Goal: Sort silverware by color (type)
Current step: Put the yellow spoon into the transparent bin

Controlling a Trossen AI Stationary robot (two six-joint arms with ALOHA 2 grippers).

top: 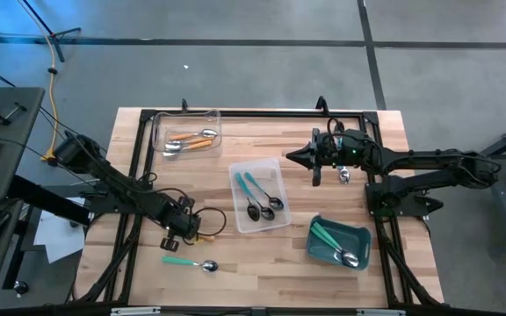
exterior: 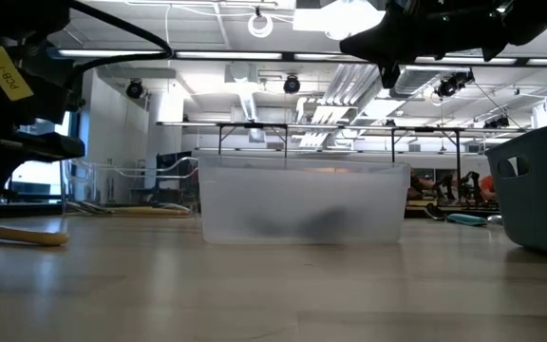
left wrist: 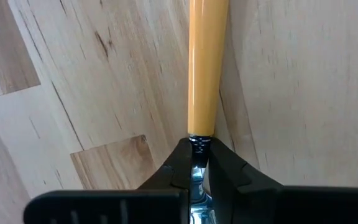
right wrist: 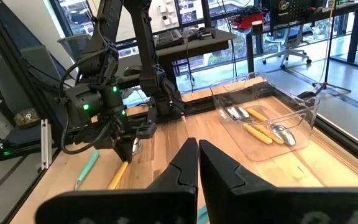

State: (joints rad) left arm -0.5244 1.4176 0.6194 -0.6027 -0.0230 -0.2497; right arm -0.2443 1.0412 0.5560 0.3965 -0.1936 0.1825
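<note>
Left gripper (left wrist: 197, 163), lower left of the high view: dark jaws clamped on the metal neck of a glossy orange spoon (left wrist: 207, 62) lying on the pale wood-plank tabletop (top: 262, 263). Right gripper (top: 293, 158), upper right, hangs with jaws closed and empty. Other spoons lie in two clear plastic trays (top: 209, 118) and a teal bin (top: 358, 235); a green one (top: 189, 262) lies loose at lower left.

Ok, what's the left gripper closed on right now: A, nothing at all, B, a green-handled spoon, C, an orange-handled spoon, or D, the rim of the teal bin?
C: in the left wrist view the left gripper is pinched on the metal neck of the orange-handled spoon, which lies on the wooden table.
</note>
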